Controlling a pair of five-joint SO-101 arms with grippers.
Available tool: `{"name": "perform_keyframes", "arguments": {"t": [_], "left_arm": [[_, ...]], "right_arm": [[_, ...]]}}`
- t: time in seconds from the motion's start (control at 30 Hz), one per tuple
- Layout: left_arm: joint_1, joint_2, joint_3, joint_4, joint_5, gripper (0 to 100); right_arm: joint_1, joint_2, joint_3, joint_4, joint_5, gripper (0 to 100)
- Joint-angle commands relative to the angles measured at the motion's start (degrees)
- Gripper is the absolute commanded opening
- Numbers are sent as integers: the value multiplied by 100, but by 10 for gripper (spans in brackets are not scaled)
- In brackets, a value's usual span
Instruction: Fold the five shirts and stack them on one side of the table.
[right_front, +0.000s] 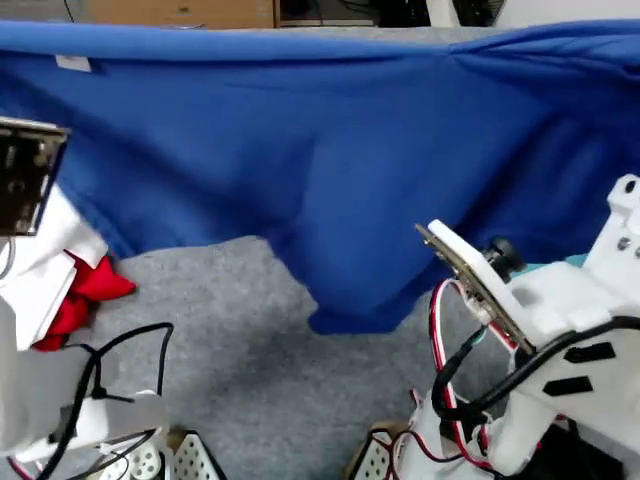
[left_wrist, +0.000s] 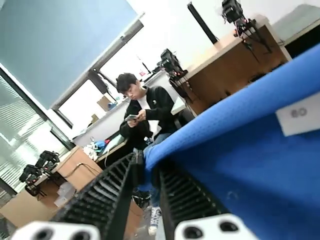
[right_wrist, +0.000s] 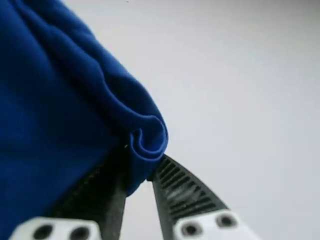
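the large blue knit shirt (right_front: 330, 170) is spread wide above the grey felt table (right_front: 220, 340). its top edge runs side to side as the long axis, and its lower part droops to a point near the table's middle. the left gripper (left_wrist: 146, 167) is clamped on that edge; the right gripper (right_wrist: 139, 162) pinches a bunched fold of the same cloth. the shirt thus spans between the claws, so laying it flat likely needs both lowered together. a red and white cloth heap (right_front: 75, 295) lies at one side.
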Motion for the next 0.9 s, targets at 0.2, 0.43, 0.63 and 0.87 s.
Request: {"name": "perform_keyframes", "arguments": {"t": [0.2, 0.43, 0.63, 0.87], "left_arm": [[-123, -312, 1310, 70, -352, 18], [246, -1446, 3182, 70, -914, 18], [431, -2316, 4185, 62, -1248, 18], [431, -2527, 4237, -281, -1222, 18]], "right_arm": [[31, -4, 119, 70, 114, 2], [-444, -22, 92, 70, 123, 2], [-426, -40, 84, -193, 185, 2], [-426, -40, -13, -246, 369, 2]]}}
